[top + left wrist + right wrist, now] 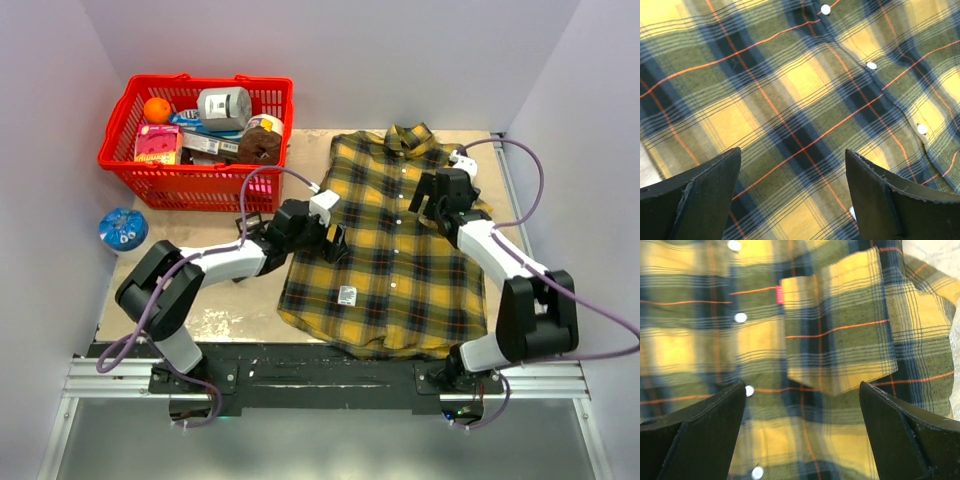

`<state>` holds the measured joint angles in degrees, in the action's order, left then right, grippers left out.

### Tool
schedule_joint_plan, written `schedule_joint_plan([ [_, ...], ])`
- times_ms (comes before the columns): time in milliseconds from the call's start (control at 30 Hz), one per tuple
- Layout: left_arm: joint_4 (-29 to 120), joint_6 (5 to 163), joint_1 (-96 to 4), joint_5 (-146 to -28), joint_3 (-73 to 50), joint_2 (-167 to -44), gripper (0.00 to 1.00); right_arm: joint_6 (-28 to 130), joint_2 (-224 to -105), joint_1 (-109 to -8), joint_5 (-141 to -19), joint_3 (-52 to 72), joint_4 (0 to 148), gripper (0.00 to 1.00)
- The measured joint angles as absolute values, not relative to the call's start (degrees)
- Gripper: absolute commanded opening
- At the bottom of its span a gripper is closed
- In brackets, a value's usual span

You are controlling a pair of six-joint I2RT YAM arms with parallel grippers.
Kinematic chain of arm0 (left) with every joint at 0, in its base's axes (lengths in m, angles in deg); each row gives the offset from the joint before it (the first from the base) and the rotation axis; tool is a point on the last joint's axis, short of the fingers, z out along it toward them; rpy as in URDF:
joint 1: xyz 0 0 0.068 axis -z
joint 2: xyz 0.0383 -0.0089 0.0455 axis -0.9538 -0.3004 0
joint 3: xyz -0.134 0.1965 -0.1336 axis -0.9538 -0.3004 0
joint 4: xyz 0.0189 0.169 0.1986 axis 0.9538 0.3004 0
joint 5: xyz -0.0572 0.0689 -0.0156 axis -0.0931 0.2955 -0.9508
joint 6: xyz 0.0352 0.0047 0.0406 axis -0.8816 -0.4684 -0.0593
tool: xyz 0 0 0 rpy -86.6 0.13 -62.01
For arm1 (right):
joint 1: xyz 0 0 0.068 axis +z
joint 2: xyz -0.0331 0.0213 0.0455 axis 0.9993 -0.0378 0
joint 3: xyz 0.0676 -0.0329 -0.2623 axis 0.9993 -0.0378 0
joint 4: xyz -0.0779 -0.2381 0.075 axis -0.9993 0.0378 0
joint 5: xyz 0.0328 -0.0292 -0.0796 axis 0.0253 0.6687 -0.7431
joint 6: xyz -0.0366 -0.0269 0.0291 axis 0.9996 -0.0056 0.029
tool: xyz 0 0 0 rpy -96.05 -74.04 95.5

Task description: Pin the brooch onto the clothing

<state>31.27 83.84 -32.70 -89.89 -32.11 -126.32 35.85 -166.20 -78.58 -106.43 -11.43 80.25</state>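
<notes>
Plaid flannel, yellow and dark, the shirt (385,250) lies flat on the table (230,310), toward its right; soft and light, it may bunch, so pinch a doubled edge like the chest pocket (840,330). Its white hem label (347,295) and the pocket's red tab (780,294) are too small to read. Over it hang the left gripper (792,165) and right gripper (802,395), jaws spread, empty.

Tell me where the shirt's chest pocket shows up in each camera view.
Top external: cannot be picked out; the right gripper hangs over that part of the plaid shirt.
Left wrist: not in it, only plaid and buttons.
Right wrist: chest pocket centre-right, red tab at its upper left corner.
Shared landmark: the row of white buttons, seen in both wrist views.
</notes>
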Motion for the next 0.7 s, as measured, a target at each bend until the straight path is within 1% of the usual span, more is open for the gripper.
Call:
schedule_joint_plan([
  [233, 27.5, 83.9, -32.4, -89.0, -34.4, -128.9, 0.88, 35.8, -175.4, -83.1, -104.1, -8.7, 80.2, 0.97],
  [400, 25.7, 85.0, -32.3, -88.6, -40.6, -129.3, 0.88, 35.6, -181.2, -86.7, -99.7, -7.6, 80.4, 0.97],
  [700, 14.1, 88.5, -29.9, -85.8, -50.7, -126.7, 0.88, 35.7, -186.6, -89.0, -100.0, -5.7, 80.8, 0.98],
])
